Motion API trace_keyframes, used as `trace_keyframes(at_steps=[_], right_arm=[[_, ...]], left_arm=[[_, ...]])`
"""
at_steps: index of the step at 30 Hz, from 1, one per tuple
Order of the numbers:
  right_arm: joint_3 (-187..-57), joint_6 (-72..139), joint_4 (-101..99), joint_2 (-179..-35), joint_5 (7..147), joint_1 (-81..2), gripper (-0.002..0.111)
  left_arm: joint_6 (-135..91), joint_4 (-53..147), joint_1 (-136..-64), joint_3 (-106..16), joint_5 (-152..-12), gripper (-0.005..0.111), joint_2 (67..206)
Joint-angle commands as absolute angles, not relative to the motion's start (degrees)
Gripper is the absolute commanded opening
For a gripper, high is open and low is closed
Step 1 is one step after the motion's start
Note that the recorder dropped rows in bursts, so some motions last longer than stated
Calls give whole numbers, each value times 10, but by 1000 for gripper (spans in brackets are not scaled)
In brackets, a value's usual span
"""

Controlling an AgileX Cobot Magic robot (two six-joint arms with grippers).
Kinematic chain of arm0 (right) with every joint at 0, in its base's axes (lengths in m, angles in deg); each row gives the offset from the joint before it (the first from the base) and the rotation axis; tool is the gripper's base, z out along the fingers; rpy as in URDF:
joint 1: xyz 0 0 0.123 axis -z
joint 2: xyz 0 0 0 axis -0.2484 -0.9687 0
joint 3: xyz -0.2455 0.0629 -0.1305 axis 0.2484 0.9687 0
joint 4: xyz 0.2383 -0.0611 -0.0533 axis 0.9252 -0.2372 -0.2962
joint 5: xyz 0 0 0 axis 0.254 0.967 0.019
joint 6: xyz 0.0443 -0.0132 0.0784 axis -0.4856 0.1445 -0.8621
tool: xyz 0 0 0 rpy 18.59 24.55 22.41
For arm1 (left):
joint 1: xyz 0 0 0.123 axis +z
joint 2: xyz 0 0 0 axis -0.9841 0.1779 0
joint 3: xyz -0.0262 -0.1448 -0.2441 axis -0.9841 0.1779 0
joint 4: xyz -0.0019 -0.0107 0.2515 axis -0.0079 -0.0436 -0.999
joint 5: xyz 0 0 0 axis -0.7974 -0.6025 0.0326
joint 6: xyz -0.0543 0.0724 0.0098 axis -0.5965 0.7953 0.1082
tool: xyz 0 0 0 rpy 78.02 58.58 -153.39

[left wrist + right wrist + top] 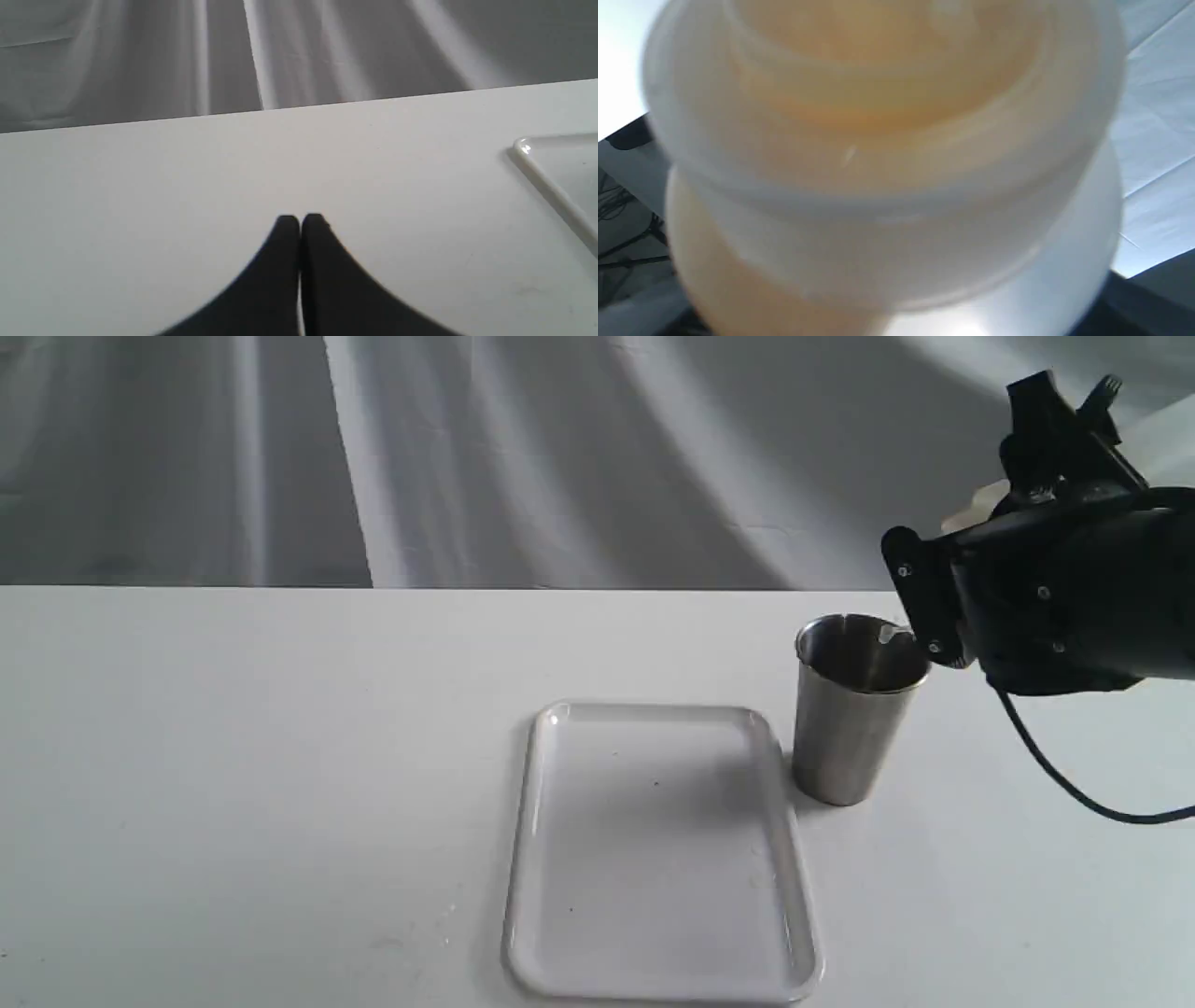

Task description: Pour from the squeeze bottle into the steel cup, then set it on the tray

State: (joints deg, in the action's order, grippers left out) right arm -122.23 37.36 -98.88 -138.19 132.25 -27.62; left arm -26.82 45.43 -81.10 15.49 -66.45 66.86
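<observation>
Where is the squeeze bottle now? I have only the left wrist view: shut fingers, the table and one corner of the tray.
Observer: The right gripper holds the squeeze bottle tipped, its nozzle at the mouth of the steel cup.
Operator: And where does this cup stand?
Observer: Upright on the table, close beside the tray near its far right corner in the exterior view, not on it.
Operator: Is there liquid inside the bottle?
Observer: Yes, the right wrist view shows amber liquid through its wall.
</observation>
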Motion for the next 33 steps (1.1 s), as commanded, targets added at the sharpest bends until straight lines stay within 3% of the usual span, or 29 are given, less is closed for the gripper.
trace_keyframes(at_steps=[1,25,33], right_arm=[[-1227,378,-1011,-1371,1329,-277,8],[-1227,400,-1011,-1371,1329,-277,8],[-1227,300,-1011,-1371,1328,-277,8]], left_arm=[[-271,455,-810,157,-668,0,667],[-271,455,-810,157,-668,0,667],[-271,455,-810,157,-668,0,667]])
